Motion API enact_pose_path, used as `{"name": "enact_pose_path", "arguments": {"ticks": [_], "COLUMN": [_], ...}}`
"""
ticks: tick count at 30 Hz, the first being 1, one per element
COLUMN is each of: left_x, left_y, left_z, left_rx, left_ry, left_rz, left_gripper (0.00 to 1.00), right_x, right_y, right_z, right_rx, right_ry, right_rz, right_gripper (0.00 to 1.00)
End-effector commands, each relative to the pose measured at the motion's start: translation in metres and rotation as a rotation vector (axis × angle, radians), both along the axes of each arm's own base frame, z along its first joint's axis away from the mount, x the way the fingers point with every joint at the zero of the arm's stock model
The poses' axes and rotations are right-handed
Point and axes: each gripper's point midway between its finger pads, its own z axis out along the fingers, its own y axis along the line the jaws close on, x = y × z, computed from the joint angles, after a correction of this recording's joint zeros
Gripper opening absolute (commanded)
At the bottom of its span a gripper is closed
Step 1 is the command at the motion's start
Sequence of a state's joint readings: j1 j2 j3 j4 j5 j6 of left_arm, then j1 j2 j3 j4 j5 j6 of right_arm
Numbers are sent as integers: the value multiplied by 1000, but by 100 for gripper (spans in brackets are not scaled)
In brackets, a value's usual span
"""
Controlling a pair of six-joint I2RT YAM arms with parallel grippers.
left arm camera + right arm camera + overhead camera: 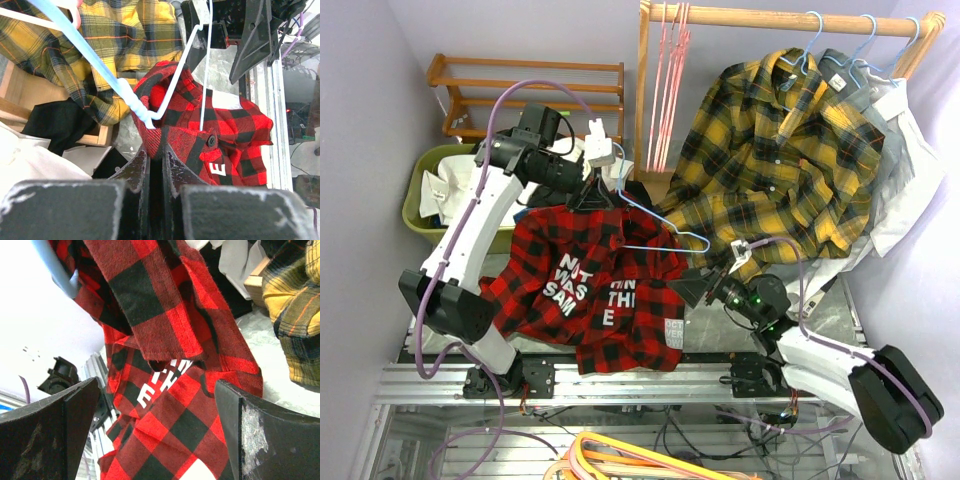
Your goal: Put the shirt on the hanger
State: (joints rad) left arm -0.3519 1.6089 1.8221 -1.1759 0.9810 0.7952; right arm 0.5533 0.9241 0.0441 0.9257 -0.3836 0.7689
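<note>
The red-and-black plaid shirt (580, 290) hangs in the middle, white letters facing the top camera. My left gripper (592, 192) is shut on its upper edge; in the left wrist view the jaws (156, 152) pinch a fold of red fabric (200, 135). The light-blue wire hanger (665, 222) juts right from the shirt's top, and its bar (90, 55) runs down into the fold by my jaws. My right gripper (690, 288) is open at the shirt's right edge. In the right wrist view the shirt (170, 405) hangs between its spread fingers (50, 435), untouched.
A wooden rack (790, 17) behind carries the yellow-and-black plaid shirt (780, 150), a white shirt (910, 170) and pink hangers (670, 80). A green bin (415, 205) of white clothes and a wooden shelf (520, 80) stand at the back left.
</note>
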Motion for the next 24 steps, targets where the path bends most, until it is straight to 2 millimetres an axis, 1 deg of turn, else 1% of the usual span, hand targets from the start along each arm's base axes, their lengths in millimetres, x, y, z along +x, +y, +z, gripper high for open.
{"name": "enact_pose_path", "arguments": {"ticks": [1,3,6,9,12,17,18,20,23,24], "left_x": [-16,-17,-22,-25,-27,-27,-26,-26,-28,-28], "left_y": [-5,-6,-8,-9,-8,-7,-7,-7,-6,-6], "left_z": [23,22,23,23,22,16,15,13,14,14], "left_rx": [-65,-63,-63,-59,-53,-41,-40,-36,-37,-37], "left_ry": [-25,-24,-31,-39,-46,-42,-43,-38,-42,-46], "left_rz": [-31,-28,-40,-51,-57,-52,-50,-49,-53,-52], "left_gripper": [7,7,7,7,7,7,7,7,7,7], "right_x": [3,4,7,7,6,6,7,9,10,10], "right_y": [5,11,13,18,23,25,24,25,25,26], "right_z": [33,40,40,43,48,48,50,50,52,52], "right_rx": [116,135,166,203,252,306,315,324,332,332], "right_ry": [-73,-79,-68,-57,-49,-25,-28,-22,-22,-24], "right_rz": [7,35,37,67,100,119,120,128,138,141], "right_gripper": [100,100,99,91,79,67,62,45,19,5]}}
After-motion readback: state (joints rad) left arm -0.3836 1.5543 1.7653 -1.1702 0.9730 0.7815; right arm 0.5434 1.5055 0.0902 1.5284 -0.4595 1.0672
